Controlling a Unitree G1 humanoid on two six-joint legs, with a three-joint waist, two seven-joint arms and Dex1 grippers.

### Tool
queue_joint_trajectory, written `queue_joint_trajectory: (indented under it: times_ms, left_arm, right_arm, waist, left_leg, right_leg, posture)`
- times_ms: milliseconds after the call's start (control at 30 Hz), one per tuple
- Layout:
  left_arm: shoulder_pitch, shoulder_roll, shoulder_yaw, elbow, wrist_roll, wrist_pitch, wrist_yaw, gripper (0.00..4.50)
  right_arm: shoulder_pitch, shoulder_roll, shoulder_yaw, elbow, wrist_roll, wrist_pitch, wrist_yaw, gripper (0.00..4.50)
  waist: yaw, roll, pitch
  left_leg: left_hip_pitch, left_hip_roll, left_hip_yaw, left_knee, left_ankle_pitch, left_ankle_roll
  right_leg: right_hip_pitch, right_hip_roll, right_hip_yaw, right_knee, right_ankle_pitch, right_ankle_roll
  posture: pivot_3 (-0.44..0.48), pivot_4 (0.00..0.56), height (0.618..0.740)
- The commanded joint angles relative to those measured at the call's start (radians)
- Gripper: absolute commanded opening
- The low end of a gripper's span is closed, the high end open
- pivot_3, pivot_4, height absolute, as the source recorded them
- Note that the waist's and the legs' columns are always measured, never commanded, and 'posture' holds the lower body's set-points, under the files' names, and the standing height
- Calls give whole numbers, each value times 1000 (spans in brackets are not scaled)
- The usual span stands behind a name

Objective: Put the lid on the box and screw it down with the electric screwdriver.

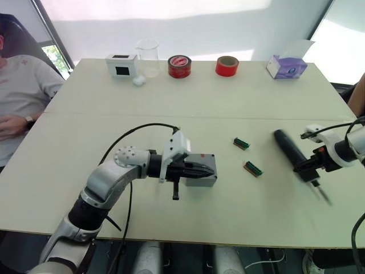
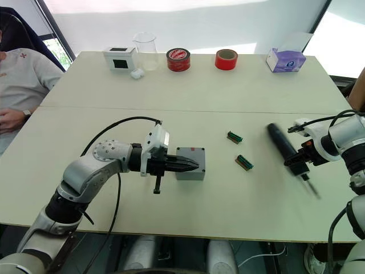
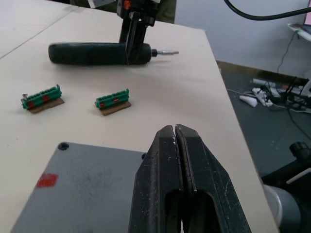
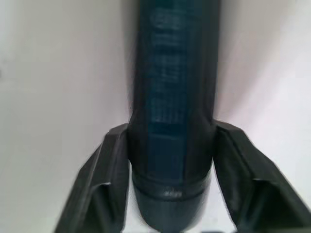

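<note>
table [image 1: 188,103] | on it: box [image 1: 201,169], electric screwdriver [image 1: 290,147], two green connectors [image 1: 242,143], tape rolls [image 1: 179,66], tissue box [image 1: 286,67], beaker [image 1: 148,56]

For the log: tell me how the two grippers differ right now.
The left gripper has its jaws shut on nothing, lying over the grey box mid-table. The right gripper has its jaws spread around the electric screwdriver, which lies flat near the table's right edge. Both have black fingers.

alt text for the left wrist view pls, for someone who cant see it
The left gripper, fingers shut, rests over the grey box, whose lid bears a small red mark. Past it on the pale table lie two green connectors, and beyond them the right gripper straddles the black screwdriver.
</note>
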Motion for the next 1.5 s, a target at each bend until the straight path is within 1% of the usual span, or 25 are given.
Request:
queue_joint_trajectory:
  times_ms: [33,67,167,233,267,300,333,367,400,433,500,567,633,667,800,900,1033,1267,1367,1500]
  left_arm:
    - [5,20,49,-25,-9,0,24,0]
    - [6,24,55,-21,-7,0,28,0]
    - [2,49,80,10,2,-15,29,0]
    - [-11,68,107,43,5,-21,27,0]
    - [-26,77,120,70,10,-26,28,0]
    - [-31,90,134,93,12,-36,20,0]
    - [-54,91,142,126,11,-32,22,0]
    - [-81,91,143,161,14,-30,21,0]
    - [-98,95,146,189,15,-32,13,0]
    - [-112,98,143,205,17,-31,5,0]
    - [-121,106,140,214,11,-32,-21,0]
    - [-134,103,132,225,10,-26,-34,0]
    - [-154,97,111,246,30,-34,-36,0]
    - [-163,97,103,255,38,-36,-40,0]
    - [-192,102,71,271,72,-48,-67,0]
    - [-210,103,48,281,93,-64,-93,0]
    - [-238,72,-12,295,130,-91,-127,0]
    - [-265,19,-74,350,191,-140,-151,0]
    - [-259,21,-113,380,240,-180,-172,0]
    - [-246,17,-126,400,270,-209,-182,0]
  right_arm:
    - [0,14,-20,12,-26,-8,5,1758]
    - [4,11,-26,5,-30,-13,9,1758]
    - [-69,16,-90,37,-41,-53,-35,1758]
    - [-117,21,-194,18,-9,-127,-88,1758]
    - [-129,39,-293,-19,49,-132,-120,1758]
    - [-132,59,-363,-58,89,-121,-147,1758]
    - [-67,120,-539,-201,183,-223,-200,1758]
    - [-11,273,-783,-401,342,-309,-311,1758]
    - [30,392,-940,-550,450,-370,-400,1758]
    - [95,467,-1006,-688,458,-323,-504,1758]
    - [199,533,-1003,-862,513,-188,-572,1758]
    - [273,626,-1014,-1006,642,-118,-649,1758]
    - [350,714,-988,-1112,682,-143,-721,1758]
    - [382,742,-966,-1146,672,-169,-749,1758]
    - [463,794,-891,-1228,658,-227,-813,1758]
    - [499,807,-839,-1255,641,-265,-844,1758]
    - [548,804,-770,-1268,626,-309,-851,1758]
    - [586,792,-717,-1258,600,-369,-866,1758]
    - [604,785,-700,-1255,581,-393,-870,1758]
    - [625,772,-677,-1252,556,-419,-872,1758]
  waist:
    - [-1,0,0]
    - [-1,-1,0]
    - [-1,0,0]
    - [-2,1,0]
    - [-2,2,1]
    - [-4,2,1]
    - [-5,2,1]
    - [-7,2,2]
    - [-11,-1,3]
    - [-9,-1,3]
    - [17,0,2]
    - [50,-5,0]
    - [55,-5,0]
    - [53,-4,1]
    - [43,-3,2]
    - [36,-3,2]
    - [28,-3,2]
    - [20,-3,2]
    - [22,-3,2]
    - [21,-3,2]
  left_leg:
    - [0,0,0,0,0,0]
    - [0,0,0,0,0,0]
    - [0,0,0,0,0,0]
    - [0,0,1,0,0,0]
    - [0,0,1,0,0,0]
    - [-1,0,1,0,0,-1]
    - [-1,0,2,0,1,-1]
    - [-1,1,2,-1,1,-2]
    - [-1,2,2,-1,2,-3]
    - [0,5,2,-3,3,-5]
    - [0,7,-1,-7,6,-10]
    - [0,6,-5,-11,7,-12]
    - [-1,5,-5,-10,7,-12]
    - [-1,3,-5,-8,6,-11]
    - [-2,-2,-2,-5,5,-2]
    - [-1,-2,-3,-4,5,-2]
    - [-1,-1,-4,-5,5,-2]
    - [-1,-1,-4,-5,5,-2]
    - [-1,-1,-4,-5,5,-2]
    - [-1,-1,-4,-4,5,-2]
  right_leg:
    - [0,0,0,0,0,0]
    - [0,0,0,0,0,0]
    - [0,0,0,0,0,0]
    - [-1,0,0,0,0,0]
    - [-1,0,0,1,0,0]
    - [-3,-1,0,1,0,0]
    - [-3,0,0,2,0,0]
    - [-4,0,0,2,0,0]
    - [-4,2,0,3,0,0]
    - [-4,4,0,3,0,0]
    - [-6,7,-1,4,0,-1]
    - [-2,9,-5,0,-1,-2]
    - [1,9,-5,-4,-1,-3]
    - [1,6,-5,-3,-1,-3]
    - [-1,0,-1,-2,1,0]
    - [-1,0,-1,0,1,1]
    - [-1,2,-1,2,1,1]
    - [-2,3,-1,2,1,1]
    - [-2,3,-1,2,1,1]
    - [-2,3,-1,2,1,1]
  posture:
    - [0,150,715]
    - [0,150,715]
    - [0,150,715]
    - [0,150,715]
    - [0,150,715]
    - [0,150,715]
    - [0,150,715]
    - [0,150,715]
    - [0,150,715]
    - [0,150,715]
    - [0,150,715]
    - [0,150,715]
    - [0,150,715]
    - [0,150,715]
    - [0,150,715]
    - [0,150,715]
    - [0,150,715]
    - [0,150,715]
    - [0,150,715]
    - [0,150,715]
